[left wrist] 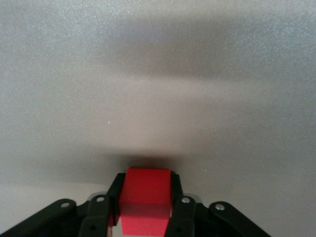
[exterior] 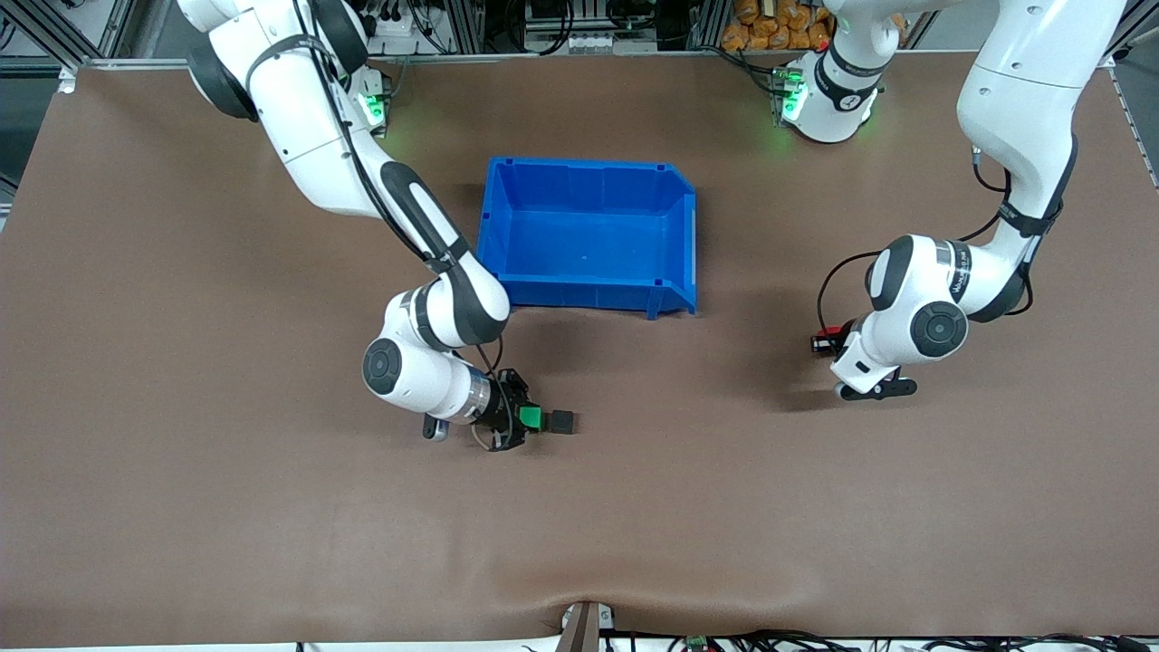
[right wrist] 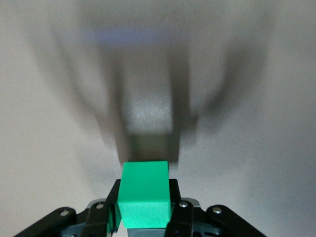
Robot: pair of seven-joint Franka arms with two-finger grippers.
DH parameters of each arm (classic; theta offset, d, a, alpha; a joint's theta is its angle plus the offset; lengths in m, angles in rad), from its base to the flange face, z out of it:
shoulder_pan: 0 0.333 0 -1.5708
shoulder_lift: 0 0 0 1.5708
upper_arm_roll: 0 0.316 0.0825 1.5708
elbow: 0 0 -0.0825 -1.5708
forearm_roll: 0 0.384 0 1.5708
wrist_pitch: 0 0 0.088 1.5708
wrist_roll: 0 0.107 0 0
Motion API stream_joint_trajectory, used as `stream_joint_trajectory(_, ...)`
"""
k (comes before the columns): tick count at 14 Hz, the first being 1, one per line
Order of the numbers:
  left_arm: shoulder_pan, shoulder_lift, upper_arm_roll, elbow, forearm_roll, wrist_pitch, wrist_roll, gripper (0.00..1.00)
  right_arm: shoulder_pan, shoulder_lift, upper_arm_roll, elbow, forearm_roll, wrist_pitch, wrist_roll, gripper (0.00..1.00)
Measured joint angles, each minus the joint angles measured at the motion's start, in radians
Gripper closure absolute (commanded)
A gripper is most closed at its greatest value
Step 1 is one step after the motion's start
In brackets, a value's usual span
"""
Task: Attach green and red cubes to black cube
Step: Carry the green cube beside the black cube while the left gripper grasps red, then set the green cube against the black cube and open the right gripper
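The green cube point(exterior: 530, 417) is held in my right gripper point(exterior: 528, 418), which is shut on it low over the table. The cube's free face meets the black cube point(exterior: 562, 421), which rests on the table nearer to the front camera than the blue bin. In the right wrist view the green cube point(right wrist: 144, 192) sits between the fingers. My left gripper point(exterior: 824, 344) is shut on the red cube point(exterior: 822, 343) toward the left arm's end of the table. The left wrist view shows the red cube point(left wrist: 146, 200) clamped on both sides.
An open blue bin point(exterior: 579, 294) stands mid-table, toward the robots' bases, with nothing visible inside. The brown table cover lies smooth at the edge nearest the front camera.
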Motion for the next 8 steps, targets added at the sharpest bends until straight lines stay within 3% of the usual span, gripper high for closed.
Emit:
stream_joint_trajectory(2,-0.001,0.0,-0.001,0.0,0.0,-0.001,-0.015,1.0,0.004,0.008,-0.001,0.002,0.0,0.005,0.015,0.98)
stream_joint_trajectory(3,-0.001,0.0,-0.002,0.0,0.0,-0.001,-0.026,1.0,0.004,0.01,-0.002,0.003,0.0,0.007,0.027,0.82)
stream_joint_trajectory(4,-0.001,-0.001,-0.004,0.001,0.0,-0.001,-0.047,1.0,0.004,0.012,-0.003,0.005,0.0,0.007,0.036,0.77)
stream_joint_trajectory(8,-0.002,-0.019,-0.06,0.037,0.0,-0.003,-0.254,1.0,0.007,0.016,-0.003,0.009,0.0,0.025,0.046,0.83)
